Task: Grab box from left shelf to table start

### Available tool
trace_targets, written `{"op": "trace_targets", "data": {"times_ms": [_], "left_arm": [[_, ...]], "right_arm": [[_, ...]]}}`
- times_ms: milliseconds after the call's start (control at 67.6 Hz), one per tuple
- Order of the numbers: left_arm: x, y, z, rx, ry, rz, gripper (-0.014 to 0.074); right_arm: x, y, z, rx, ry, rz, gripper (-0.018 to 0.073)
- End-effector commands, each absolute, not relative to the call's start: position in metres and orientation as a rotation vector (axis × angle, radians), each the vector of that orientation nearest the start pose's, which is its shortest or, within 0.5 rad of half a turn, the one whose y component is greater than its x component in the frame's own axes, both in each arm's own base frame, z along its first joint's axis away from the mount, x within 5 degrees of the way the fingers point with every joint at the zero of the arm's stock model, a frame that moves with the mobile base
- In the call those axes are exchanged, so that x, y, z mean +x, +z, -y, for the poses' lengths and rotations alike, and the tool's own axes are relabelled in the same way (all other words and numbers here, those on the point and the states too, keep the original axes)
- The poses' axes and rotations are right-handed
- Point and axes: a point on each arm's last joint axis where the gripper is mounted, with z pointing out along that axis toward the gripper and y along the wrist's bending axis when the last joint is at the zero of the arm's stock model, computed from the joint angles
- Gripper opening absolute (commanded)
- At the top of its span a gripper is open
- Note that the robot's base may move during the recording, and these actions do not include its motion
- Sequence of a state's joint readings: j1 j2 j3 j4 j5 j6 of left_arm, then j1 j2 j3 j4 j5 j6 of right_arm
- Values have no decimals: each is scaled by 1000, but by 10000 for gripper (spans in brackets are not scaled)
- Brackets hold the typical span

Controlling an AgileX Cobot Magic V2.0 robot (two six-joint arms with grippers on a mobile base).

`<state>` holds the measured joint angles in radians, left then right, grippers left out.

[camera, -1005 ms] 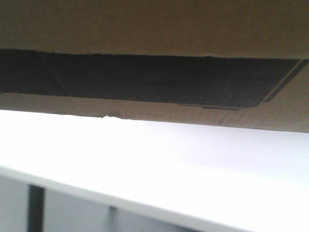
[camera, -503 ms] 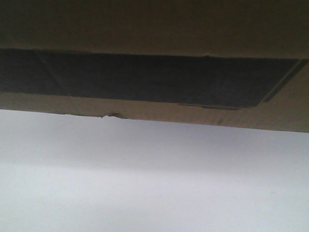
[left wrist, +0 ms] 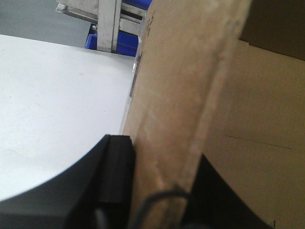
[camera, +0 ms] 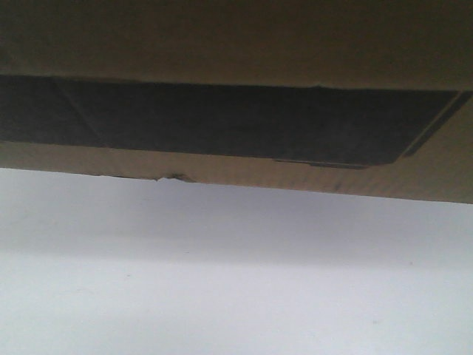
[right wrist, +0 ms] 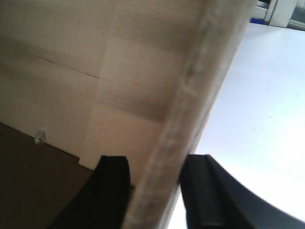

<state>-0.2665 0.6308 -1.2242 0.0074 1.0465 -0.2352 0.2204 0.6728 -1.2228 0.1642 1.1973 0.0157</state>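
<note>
The left gripper (left wrist: 164, 160) pinches a wall of the box (left wrist: 181, 86) between its fingers, and the right gripper (right wrist: 155, 164) does likewise. Both are cropped at 6 o'clock. In the front view the box fills 12 o'clock, cut off, with the table (camera: 236, 296) at 6 o'clock; contact is unclear.

The box (camera: 222, 37) I carry is plain brown cardboard with a broad black printed panel (camera: 222, 122); its raw edge shows paler tan. The counter (camera: 222, 296) is unmarked white. My left pincer (left wrist: 162, 186) and right pincer (right wrist: 157, 188) are black. Beyond sit blue bins (left wrist: 126, 45) and a grey steel rack (left wrist: 107, 21).
</note>
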Motion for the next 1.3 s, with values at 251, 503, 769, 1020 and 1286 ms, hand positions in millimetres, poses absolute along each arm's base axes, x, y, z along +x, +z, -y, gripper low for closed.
{"op": "trace_targets", "data": {"times_ms": [251,503,769,1020,1286], "left_arm": [[44,486,29,174,-530,-1780,-93],[44,486,29,174,-530,-1778,-93],[44,486,30,175,-553,-1780,-93],[43,486,32,177,-574,-1779,-93],[58,493,36,177,-572,-1806,-93]], "right_arm": [[72,467,-25,-244,259,-1949,57],[72,467,-25,-244,259,-1949,57],[72,468,-25,-244,259,-1948,57],[72,468,-25,-242,261,-1938,57],[87,465,-29,-278,245,-2064,57]]}}
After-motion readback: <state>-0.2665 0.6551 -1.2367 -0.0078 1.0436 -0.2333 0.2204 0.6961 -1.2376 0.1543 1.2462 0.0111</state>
